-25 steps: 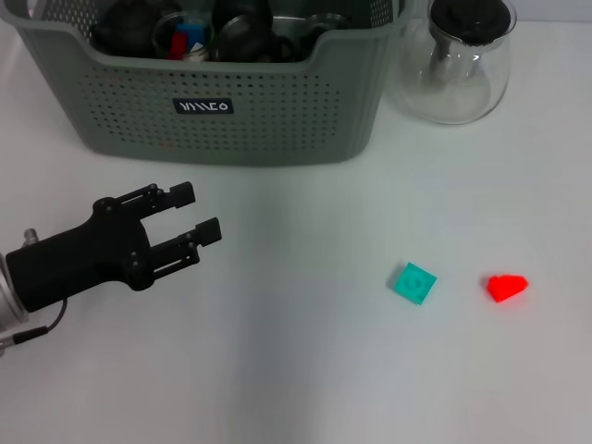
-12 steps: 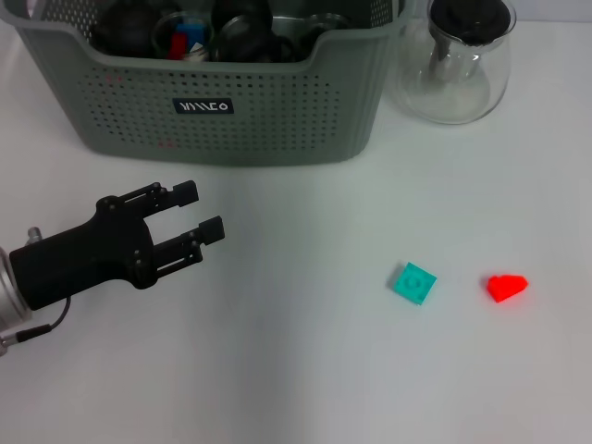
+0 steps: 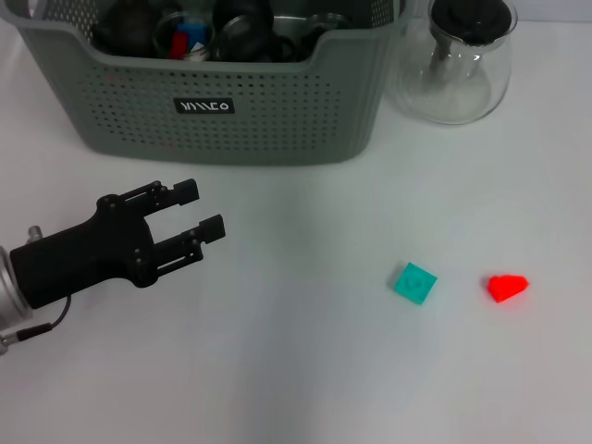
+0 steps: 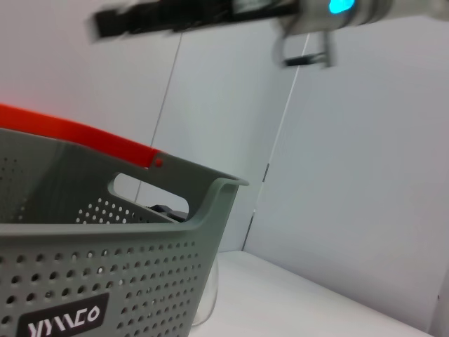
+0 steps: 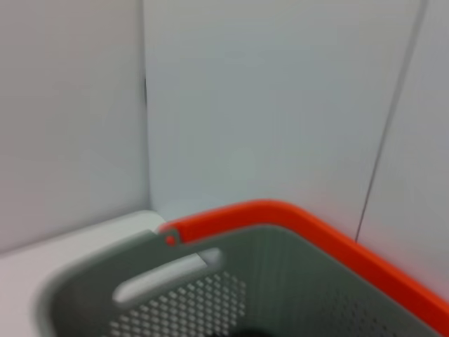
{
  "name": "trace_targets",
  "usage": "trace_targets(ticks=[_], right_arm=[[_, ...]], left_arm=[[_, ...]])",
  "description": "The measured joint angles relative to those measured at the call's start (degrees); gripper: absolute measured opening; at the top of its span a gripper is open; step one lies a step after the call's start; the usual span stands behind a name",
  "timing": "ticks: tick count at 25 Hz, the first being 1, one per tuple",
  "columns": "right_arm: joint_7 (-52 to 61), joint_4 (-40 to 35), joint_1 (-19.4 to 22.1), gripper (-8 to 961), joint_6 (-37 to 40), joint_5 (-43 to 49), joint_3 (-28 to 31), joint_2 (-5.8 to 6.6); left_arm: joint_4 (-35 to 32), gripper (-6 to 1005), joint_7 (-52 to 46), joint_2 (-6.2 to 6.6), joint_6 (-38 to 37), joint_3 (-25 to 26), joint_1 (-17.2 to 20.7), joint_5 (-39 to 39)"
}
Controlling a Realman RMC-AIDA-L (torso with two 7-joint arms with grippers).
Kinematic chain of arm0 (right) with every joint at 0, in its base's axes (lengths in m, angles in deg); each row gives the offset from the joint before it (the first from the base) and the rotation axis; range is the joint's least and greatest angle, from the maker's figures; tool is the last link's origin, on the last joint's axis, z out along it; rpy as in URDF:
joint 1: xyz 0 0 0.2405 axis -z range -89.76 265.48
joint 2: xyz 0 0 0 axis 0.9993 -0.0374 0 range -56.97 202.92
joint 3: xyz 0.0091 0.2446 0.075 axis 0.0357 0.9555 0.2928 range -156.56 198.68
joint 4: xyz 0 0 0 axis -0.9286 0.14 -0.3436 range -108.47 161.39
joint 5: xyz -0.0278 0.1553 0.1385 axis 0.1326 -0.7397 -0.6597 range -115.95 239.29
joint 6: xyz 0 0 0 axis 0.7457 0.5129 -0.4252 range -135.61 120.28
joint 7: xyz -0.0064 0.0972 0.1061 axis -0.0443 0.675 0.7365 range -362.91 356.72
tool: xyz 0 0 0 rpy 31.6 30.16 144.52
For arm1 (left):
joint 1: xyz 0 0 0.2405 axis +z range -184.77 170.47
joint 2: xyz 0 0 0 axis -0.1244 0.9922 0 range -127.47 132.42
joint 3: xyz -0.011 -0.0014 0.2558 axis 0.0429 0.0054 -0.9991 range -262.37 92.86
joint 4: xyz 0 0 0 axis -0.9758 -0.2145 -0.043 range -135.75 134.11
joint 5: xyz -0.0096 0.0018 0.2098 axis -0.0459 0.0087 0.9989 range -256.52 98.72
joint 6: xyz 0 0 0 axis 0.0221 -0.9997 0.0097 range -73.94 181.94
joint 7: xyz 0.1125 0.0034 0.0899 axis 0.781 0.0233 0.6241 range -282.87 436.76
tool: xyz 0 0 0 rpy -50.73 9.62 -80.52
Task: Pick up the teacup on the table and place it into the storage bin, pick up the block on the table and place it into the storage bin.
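The left hand point(image 3: 202, 209), a black two-fingered unit on a silver arm, hovers over the white counter point(image 3: 296, 370) at the robot's left, in front of the storage bin. Its fingers are spread apart with nothing between them, and they point toward the middle of the counter.

The large grey-green perforated plastic storage bin point(image 3: 240, 102) stands at the far left of the counter, its black label with white lettering facing the robot. Dark rounded items and something red and blue lie inside it. In the left wrist view the bin point(image 4: 105, 281) fills the lower part, with a cut-out handle and an orange rim strip showing.

A small teal square block point(image 3: 414, 282) lies flat on the counter to the robot's right, well apart from the left hand. Just beside it, farther right, lies a small red block point(image 3: 507, 288). A clear glass carafe with a black lid point(image 3: 458, 60) stands just right of the bin.

The right hand is in view, blurred, at the top of the left wrist view.
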Motion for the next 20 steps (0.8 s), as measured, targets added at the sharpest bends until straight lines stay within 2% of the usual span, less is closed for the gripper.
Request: trace_targets(ticks=[5, 8, 11, 14, 20], right_arm=[[4.91, -28.68, 15.38, 681, 21.64, 0.15, 5.29, 0.53], [5.74, -39.77, 22.61, 678, 35.53, 0.18, 8.93, 1.59], [6.31, -42.19, 25.49, 674, 48.9, 1.28, 13.51, 2.46], [8.11, -41.87, 26.49, 670, 58.44, 6.72, 16.42, 2.14], [9.91, -39.4, 29.93, 637, 59.87, 19.75, 12.16, -0.35]], left_arm=[[-0.03, 658, 0.0, 0.06, 0.07, 0.05, 0.27, 0.0], [-0.06, 658, 0.0, 0.17, 0.13, 0.29, 0.27, 0.0], [-0.08, 658, 0.0, 0.24, 0.19, 0.33, 0.02, 0.0], [-0.09, 658, 0.0, 0.31, 0.21, 0.34, -0.36, 0.0], [-0.01, 658, 0.0, 0.12, 1.21, 0.03, -0.87, 0.09]])
